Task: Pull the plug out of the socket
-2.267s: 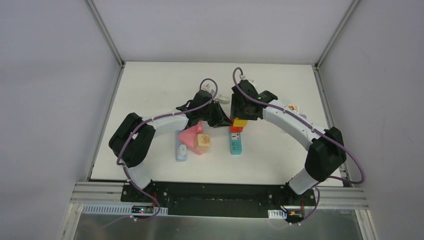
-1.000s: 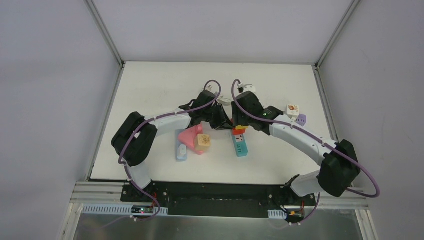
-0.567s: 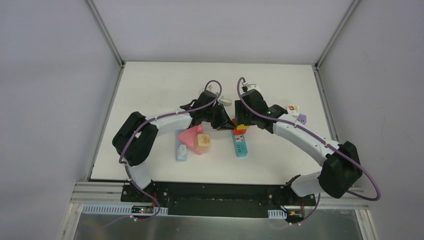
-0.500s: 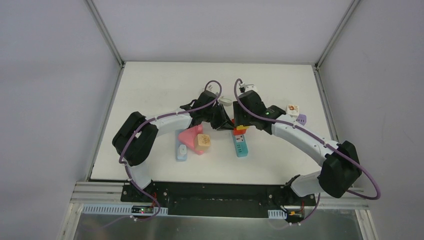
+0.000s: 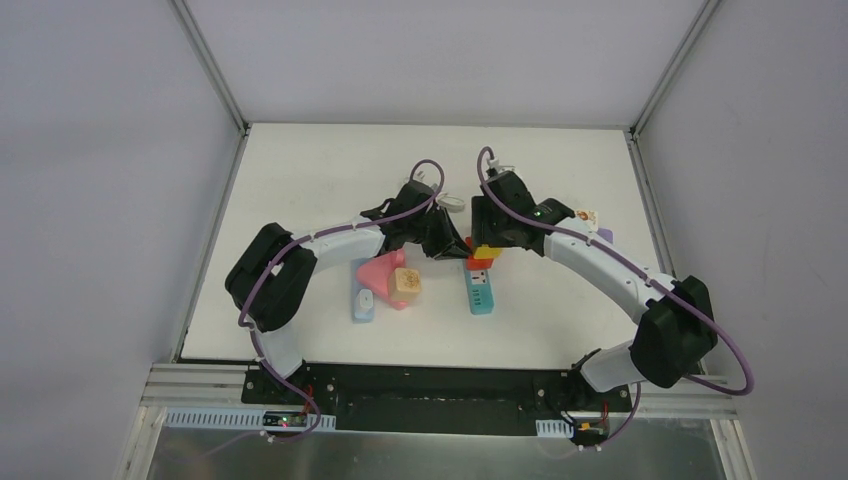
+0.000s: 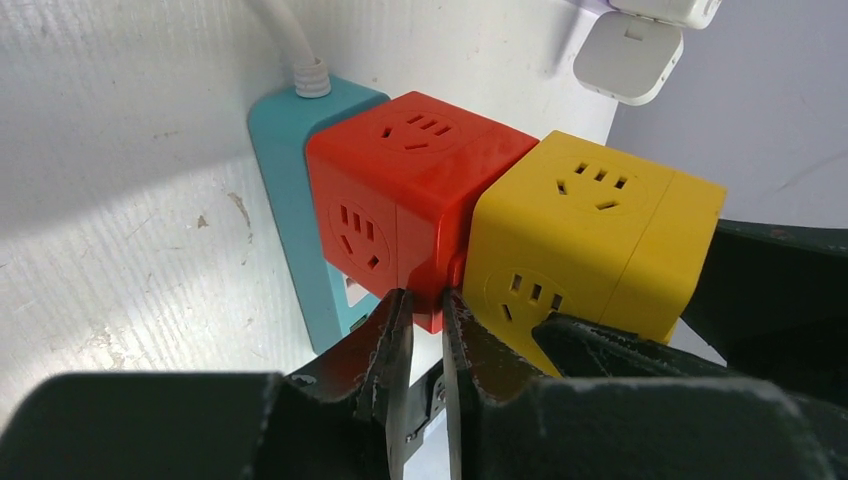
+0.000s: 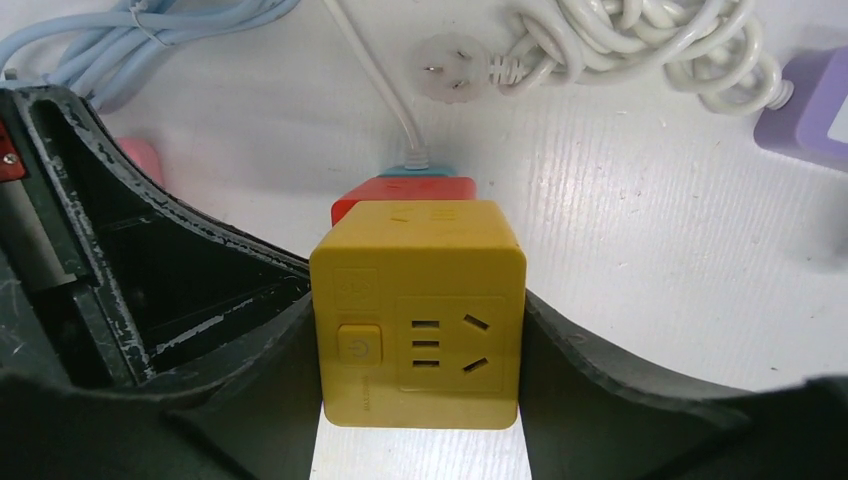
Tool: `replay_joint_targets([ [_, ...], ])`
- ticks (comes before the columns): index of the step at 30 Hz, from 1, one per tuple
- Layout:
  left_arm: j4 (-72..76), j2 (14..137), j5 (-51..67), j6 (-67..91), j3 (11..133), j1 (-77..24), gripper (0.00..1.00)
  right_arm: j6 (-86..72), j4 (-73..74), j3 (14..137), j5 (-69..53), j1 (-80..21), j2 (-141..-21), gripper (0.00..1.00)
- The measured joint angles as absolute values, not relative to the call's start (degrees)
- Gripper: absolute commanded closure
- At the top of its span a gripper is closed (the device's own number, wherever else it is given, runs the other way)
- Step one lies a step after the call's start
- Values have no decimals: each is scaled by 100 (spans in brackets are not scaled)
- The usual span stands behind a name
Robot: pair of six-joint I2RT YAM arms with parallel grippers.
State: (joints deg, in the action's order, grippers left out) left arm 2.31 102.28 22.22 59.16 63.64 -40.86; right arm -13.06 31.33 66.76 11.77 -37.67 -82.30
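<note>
A teal power strip (image 5: 481, 293) lies mid-table. A red cube socket (image 5: 479, 264) is plugged into its far end, and a yellow cube plug (image 5: 488, 251) sits joined to the red cube. My right gripper (image 5: 490, 240) is shut on the yellow cube (image 7: 420, 310), one finger on each side. In the left wrist view the red cube (image 6: 400, 190) and the yellow cube (image 6: 580, 230) touch above the strip (image 6: 285, 190). My left gripper (image 6: 422, 305) is shut to a narrow slit, its tips against the red cube's lower edge.
A pink block (image 5: 380, 272), a wooden cube (image 5: 407, 283) and a blue-white strip (image 5: 364, 300) lie left of the teal strip. A coiled white cable (image 7: 640, 50) with a loose plug (image 7: 450, 68), a purple adapter (image 7: 815, 105) and a small picture cube (image 5: 586, 217) lie behind.
The right arm shifted a little while holding the yellow cube. The teal strip shifted slightly right and nearer. The left gripper stayed at the red cube.
</note>
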Motion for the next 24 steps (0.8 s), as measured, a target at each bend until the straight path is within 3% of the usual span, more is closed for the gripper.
replay_joint_targets([
  [9, 143, 10230, 2255, 5916, 6361, -4084, 86, -851, 3175, 6744, 1599, -4156, -8305, 100],
  [20, 270, 10230, 2252, 5920, 6361, -4084, 87, -1413, 3444, 6858, 714, -3498, -8315, 100],
  [22, 263, 10230, 2252, 5918, 6361, -4084, 86, -1376, 3446, 6858, 764, -3542, -8315, 90],
  [24, 248, 10230, 2255, 5918, 6361, -4084, 85, -1293, 3446, 6858, 825, -3594, -8315, 68],
])
